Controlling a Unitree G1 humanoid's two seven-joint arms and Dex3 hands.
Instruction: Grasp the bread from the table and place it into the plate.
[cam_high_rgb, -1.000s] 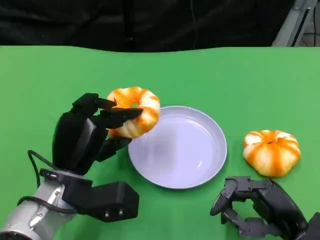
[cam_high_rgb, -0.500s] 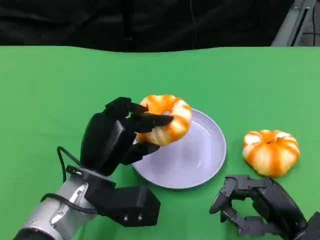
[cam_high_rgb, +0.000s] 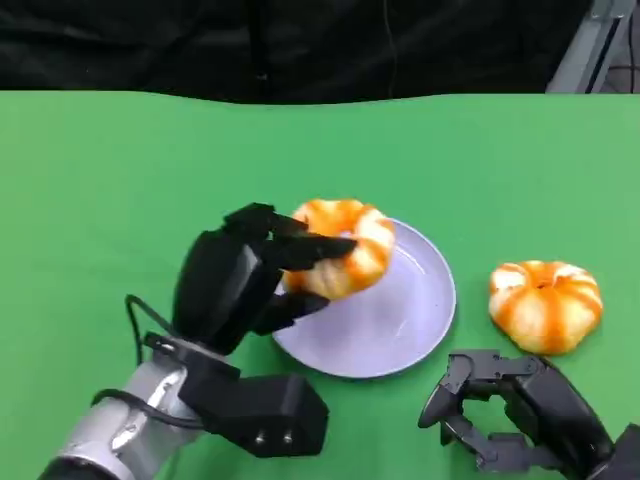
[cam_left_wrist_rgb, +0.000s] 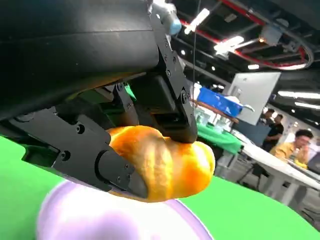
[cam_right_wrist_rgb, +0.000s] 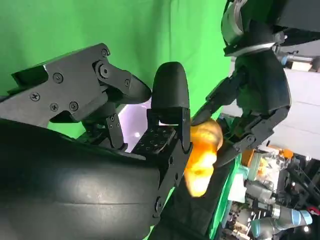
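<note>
The left hand (cam_high_rgb: 235, 285) is gripping the bread (cam_high_rgb: 343, 246), a ring-shaped orange and cream roll, with its fingers (cam_high_rgb: 300, 248) wrapping across the roll's near side and top. The bread is hanging over the left part of the pale lilac plate (cam_high_rgb: 410, 310), which is sitting on the green table (cam_high_rgb: 120, 170). In the left wrist view the black fingers (cam_left_wrist_rgb: 117, 172) are clamping the bread (cam_left_wrist_rgb: 165, 165) from above and below, and the roll is sitting just above the plate (cam_left_wrist_rgb: 100, 220); whether its underside is touching the plate I cannot tell. A second bread (cam_high_rgb: 545, 303) of the same colouring is lying on the table to the right of the plate, apart from its rim. The right hand (cam_high_rgb: 510, 415) is resting low near the table's front edge, just in front of that second bread, its fingers curling inward and holding nothing. In the right wrist view the right hand's fingers (cam_right_wrist_rgb: 170, 95) are still, with the held bread (cam_right_wrist_rgb: 202, 155) and the left hand (cam_right_wrist_rgb: 260, 95) beyond.
</note>
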